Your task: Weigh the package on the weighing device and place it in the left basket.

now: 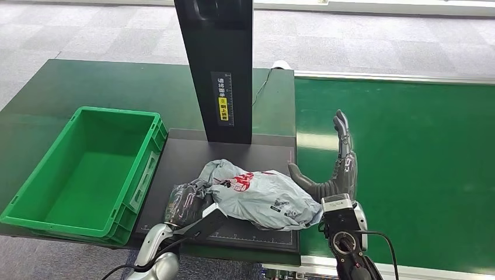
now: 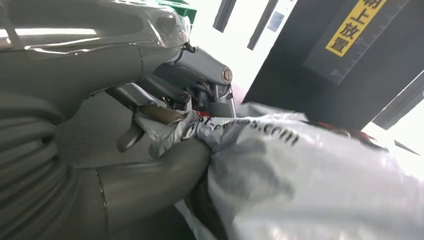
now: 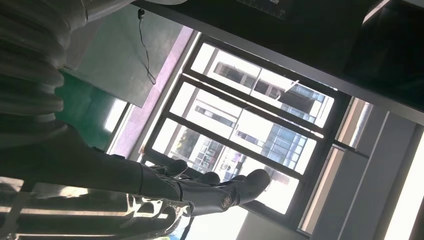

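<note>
Lying package [image 1: 260,195] between left hand [image 1: 190,204]; right hand [image 1: 335,169]

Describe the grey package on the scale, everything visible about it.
The package is a crumpled grey plastic mailer bag with red and black print, lying slumped on the black weighing platform in front of the upright black column. The left hand grips its near-left end, bunching the film. The right hand stands open at its right side, thumb beside the bag.

Glaring white through the windows [image 3: 240,125] at two o'clock, blurring close up, shining in a streak on the green belt [image 1: 408,163].
</note>
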You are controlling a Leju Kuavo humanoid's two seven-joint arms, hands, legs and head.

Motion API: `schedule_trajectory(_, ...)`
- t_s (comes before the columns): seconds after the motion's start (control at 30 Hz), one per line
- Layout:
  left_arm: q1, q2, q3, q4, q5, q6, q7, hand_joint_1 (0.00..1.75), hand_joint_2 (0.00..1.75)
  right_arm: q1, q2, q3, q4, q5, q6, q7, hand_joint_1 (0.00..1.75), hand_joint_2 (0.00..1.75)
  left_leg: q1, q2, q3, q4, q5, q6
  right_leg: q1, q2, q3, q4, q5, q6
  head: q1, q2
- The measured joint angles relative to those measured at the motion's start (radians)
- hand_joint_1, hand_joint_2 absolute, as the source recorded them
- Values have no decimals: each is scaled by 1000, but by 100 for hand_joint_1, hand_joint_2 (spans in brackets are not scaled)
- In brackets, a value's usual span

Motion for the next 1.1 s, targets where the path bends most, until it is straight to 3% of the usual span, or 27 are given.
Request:
schedule_trajectory(0.17,6,1,2,-15,38,15,-45,175,175,8,-1,-1,0,-1,0,-2,0,175,0,0,0,0,0,0,0,0,0,0,0,0,0,0)
schedule_trajectory(0.43,36,5,4,-125,69,240,-197,175,175,22,-3,-11,-11,-12,0,-7,0,175,0,0,0,0,0,0,0,0,0,0,0,0,0,0)
schedule_trajectory(1.1,63,15,4,-203,74,266,-216,175,175,24,-5,-18,-17,-15,0,-9,0,175,0,0,0,0,0,0,0,0,0,0,0,0,0,0)
